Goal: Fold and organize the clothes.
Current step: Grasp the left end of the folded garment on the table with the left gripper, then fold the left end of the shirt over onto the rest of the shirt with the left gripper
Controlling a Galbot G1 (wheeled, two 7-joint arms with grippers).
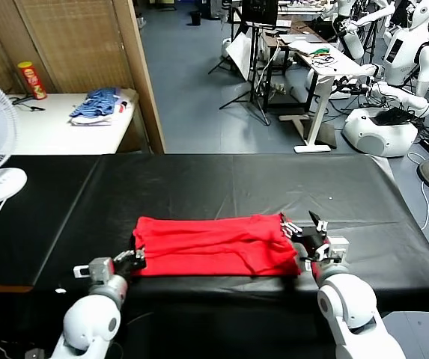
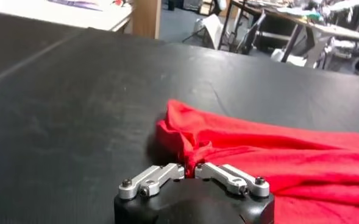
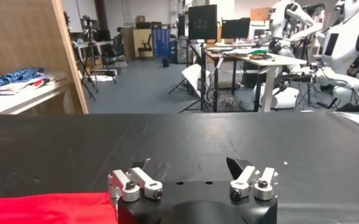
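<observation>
Left gripper [image 2: 190,172] pinches the red T-shirt [image 1: 213,244].
It clamps the shirt's 9 o'clock corner; right gripper [image 1: 305,226] stands apart at 3 o'clock.

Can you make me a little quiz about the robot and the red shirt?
1. True or false: the left hand is pinching the red T-shirt.
2. Which hand is wide open? A) the left hand B) the right hand
3. What colour is the table under the shirt?

Key:
1. True. It is closed on the shirt's near corner, on the robot's left.
2. B. The right hand sits at the shirt's other end with its fingers apart, holding nothing.
3. Black.
</observation>
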